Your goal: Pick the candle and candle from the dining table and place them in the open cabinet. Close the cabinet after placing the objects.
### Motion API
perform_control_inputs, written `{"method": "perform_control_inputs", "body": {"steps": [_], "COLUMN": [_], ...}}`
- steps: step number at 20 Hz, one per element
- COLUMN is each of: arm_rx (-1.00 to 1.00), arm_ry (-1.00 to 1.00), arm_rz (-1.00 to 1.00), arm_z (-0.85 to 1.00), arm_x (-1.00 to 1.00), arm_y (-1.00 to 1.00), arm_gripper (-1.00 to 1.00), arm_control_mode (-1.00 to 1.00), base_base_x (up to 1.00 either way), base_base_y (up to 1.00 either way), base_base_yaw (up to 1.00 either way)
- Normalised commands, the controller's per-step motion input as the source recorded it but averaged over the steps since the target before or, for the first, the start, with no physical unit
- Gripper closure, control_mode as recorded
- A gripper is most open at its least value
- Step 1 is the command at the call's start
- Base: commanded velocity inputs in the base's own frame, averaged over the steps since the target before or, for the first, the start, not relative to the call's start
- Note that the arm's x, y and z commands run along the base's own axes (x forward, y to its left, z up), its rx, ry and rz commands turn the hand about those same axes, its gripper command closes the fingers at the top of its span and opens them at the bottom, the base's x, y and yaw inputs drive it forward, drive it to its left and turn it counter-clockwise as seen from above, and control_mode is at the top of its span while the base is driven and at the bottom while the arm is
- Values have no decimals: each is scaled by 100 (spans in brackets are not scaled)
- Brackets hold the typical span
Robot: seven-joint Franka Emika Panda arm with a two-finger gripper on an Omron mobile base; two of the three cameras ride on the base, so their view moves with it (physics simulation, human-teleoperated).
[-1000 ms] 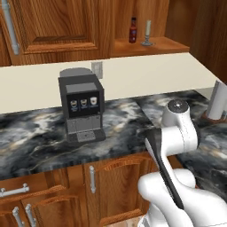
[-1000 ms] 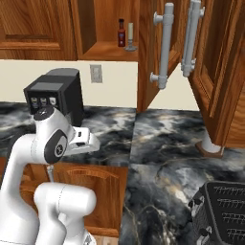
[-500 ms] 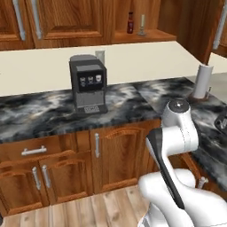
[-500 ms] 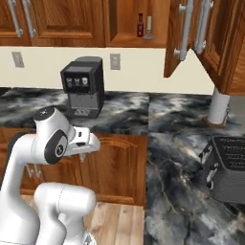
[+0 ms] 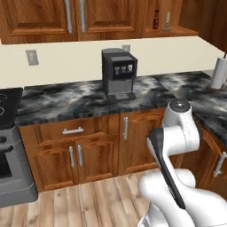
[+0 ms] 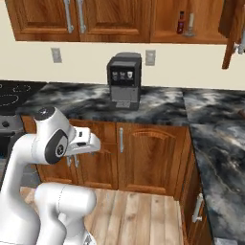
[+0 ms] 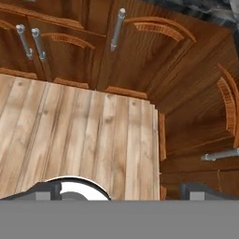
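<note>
The tall thin cream candle (image 6: 190,24) stands on its small grey base inside the open wall cabinet (image 6: 208,18), next to a red bottle with a dark cap (image 6: 181,21). The left base view shows that candle (image 5: 167,19) on the cabinet's shelf (image 5: 177,32). The cabinet's door (image 6: 232,29) hangs open at the right. The stubby candle and the dining table are out of view. My gripper (image 7: 122,191) is open, with nothing between its fingertips (image 7: 45,191), and points down at the wooden floor, far below the cabinet.
A black coffee machine (image 5: 117,73) stands on the black marbled counter (image 5: 66,102) over brown base cabinets (image 5: 88,150). A stove (image 5: 9,133) is at the left and a paper towel roll (image 5: 218,73) at the right. Wooden floor (image 7: 79,130) lies in front.
The base has driven back and left, so the whole scene has shifted. The counter and open cabinet now sit farther away, and the stove has come into view. The gripper holds nothing.
</note>
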Motion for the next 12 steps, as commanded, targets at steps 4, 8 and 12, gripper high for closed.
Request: {"method": "perform_control_inputs", "body": {"steps": [4, 8, 12], "arm_rx": [0, 0, 0], "arm_ry": [0, 0, 0], "arm_rz": [0, 0, 0], "arm_z": [0, 0, 0], "arm_x": [0, 0, 0], "arm_y": [0, 0, 0], "arm_gripper": [-100, -100, -100], "arm_control_mode": [100, 100, 100], "base_base_x": [-1, 0, 0], "base_base_y": [99, 89, 80], "base_base_yaw": [48, 66, 73]}}
